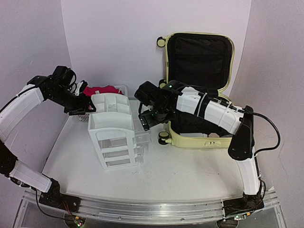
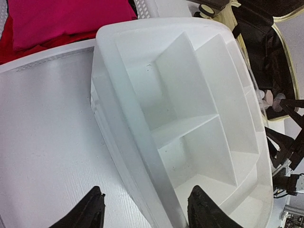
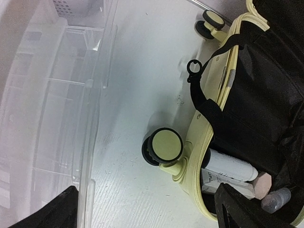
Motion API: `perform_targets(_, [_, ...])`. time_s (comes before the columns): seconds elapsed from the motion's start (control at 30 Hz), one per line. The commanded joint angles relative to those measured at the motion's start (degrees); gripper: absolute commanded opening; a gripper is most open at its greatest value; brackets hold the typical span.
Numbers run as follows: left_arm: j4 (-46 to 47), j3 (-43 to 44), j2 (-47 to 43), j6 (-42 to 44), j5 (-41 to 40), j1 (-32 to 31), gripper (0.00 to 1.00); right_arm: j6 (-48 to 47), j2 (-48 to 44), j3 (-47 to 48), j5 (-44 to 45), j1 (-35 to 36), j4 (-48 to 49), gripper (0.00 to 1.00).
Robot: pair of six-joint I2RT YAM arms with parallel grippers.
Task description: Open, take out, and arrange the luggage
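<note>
- The suitcase sits at the back right of the table, wide open. Its lid stands upright against the back wall and shows black lining, and the pale yellow lower shell lies flat beneath my right forearm.
- One of its black-and-cream wheels sticks out at the near left corner of the shell and rests on the tabletop. A second wheel shows farther back along the same edge.
- Inside the lower shell there is black fabric, with a strap ending in a black ring hanging over the rim. At the near end lie a white tube, a small clear bottle and a pinkish piece I cannot make out.
- My right pincer hangs just left of the suitcase, over the bare table between the near wheel and the drawer unit. Its jaws are spread as wide as they go and hold nothing.
- The white drawer unit stands upright at mid-table, just beside the suitcase. It has clear drawers on the right side and open compartments on top.
- My left pincer is at the unit's top left edge, about halfway open. One finger is over the table and the other is over a compartment, with the rim between them. I see a gap on the left side, so there is no grip.
- Behind the unit is a white mesh basket holding red and pink cloth.
</note>
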Motion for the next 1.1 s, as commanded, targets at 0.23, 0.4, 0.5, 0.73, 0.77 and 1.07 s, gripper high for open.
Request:
perform_targets(0.23, [-8.5,4.1,4.2,5.9,-19.8,-0.1,0.41,-0.7,-4.7,-5.1,7.8,0.1,0.0,0.98])
perform_targets(0.4, [-9.5,5.1,4.4,6.2,-20.6,-0.1,0.4,-0.6,-5.7,-5.8,7.2,0.1,-0.1,0.98])
perform_targets(0.5, [-9.4,6.3,4.1,5.7,-18.8,-0.1,0.46,-2.7,-7.1,-4.4,1.1,0.1,0.2,0.98])
perform_targets(0.73, [-9.6,13.8,4.0,4.4,-15.2,0.0,0.78,-18.5,-13.5,-2.1,-15.0,-0.3,1.5,0.98])
perform_targets(0.77, [-9.5,14.7,3.6,3.5,-15.6,0.0,0.82,-20.1,-14.8,-2.8,-15.7,-1.5,1.4,0.98])
perform_targets(1.07, [9.3,9.0,-0.6,-5.2,-17.5,2.1,0.9,-34.7,-24.1,-23.4,-28.2,-20.6,8.2,0.98])
